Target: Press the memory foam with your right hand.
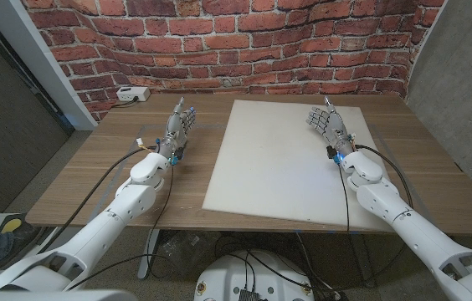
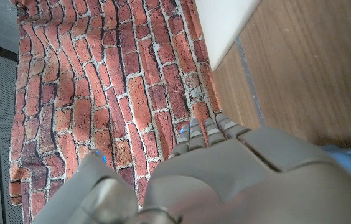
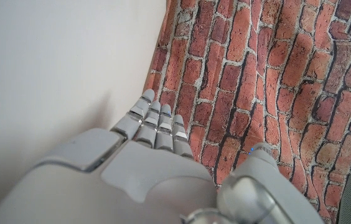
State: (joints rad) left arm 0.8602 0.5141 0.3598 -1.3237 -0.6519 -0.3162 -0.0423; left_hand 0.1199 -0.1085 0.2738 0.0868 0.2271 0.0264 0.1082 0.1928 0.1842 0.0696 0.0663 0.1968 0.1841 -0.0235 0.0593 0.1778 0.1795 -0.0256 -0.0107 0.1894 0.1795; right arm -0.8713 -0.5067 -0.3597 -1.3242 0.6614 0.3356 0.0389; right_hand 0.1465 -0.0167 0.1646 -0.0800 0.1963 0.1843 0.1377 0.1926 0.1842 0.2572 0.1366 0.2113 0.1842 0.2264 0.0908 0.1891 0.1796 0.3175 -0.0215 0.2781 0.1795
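The memory foam (image 1: 282, 163), a broad white slab, lies flat on the wooden counter (image 1: 110, 159), and its far edge runs close to the brick wall (image 1: 219, 42) behind. The right hand (image 1: 326, 124) stands over the foam's far right corner, fingers (image 1: 320, 115) straight, held close together and pointed toward the brick wall; the right wrist view shows them side by side with the thumb apart, nothing held, the white foam on one side of them and the brick wall beyond. The hand is well above the foam, not touching it. The left hand (image 1: 177, 127) waits above bare wood just beside the foam's left edge, fingers likewise extended and empty, and it should stay there. To press well, my judgement is that the right hand ought first to turn palm-down, then shift from the corner toward the foam's middle, since a push near the rim may tip or slide the slab rather than sink into it. Descend straight, with palm and fingers meeting the foam together, and load it slowly so that the dent forms evenly. Keep the wrist cable (image 1: 378, 159) clear of the foam's right edge, and avoid any sideways drag, which could skate the slab along the counter toward the left hand.
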